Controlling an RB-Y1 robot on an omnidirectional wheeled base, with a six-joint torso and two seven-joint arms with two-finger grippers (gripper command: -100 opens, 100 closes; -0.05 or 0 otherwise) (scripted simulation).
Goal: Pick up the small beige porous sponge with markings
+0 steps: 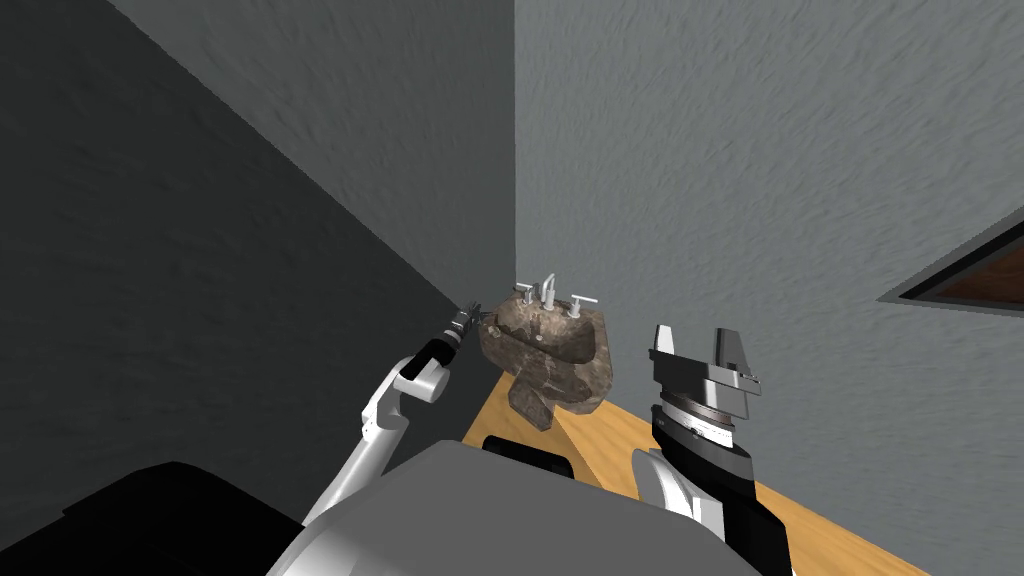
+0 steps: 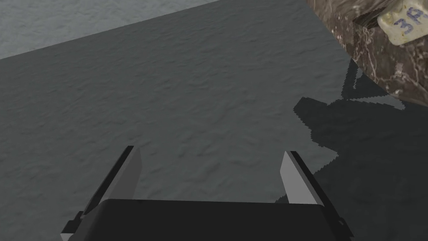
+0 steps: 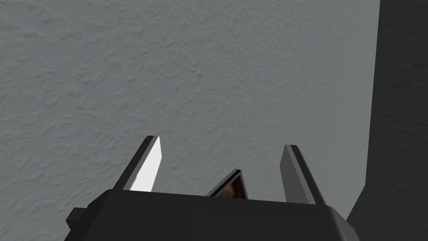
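Sponge (image 2: pixel 403 21) beige, blue markings; sink (image 1: pixel 548 342) mottled brown; wall (image 1: pixel 750 150) grey

A: From the head we're looking steeply down, rolled, into the room's corner, with the brown stone sink (image 1: pixel 545 345) within arm's reach.
B: Our left wrist camera is right up beside that sink, looking along the left gripper (image 2: pixel 211 150) at the dark wall (image 2: pixel 188 104).
A: And the right wrist camera faces the grey wall (image 3: pixel 188 75). Its picture frame (image 3: pixel 232 190) is the one our head view catches too.
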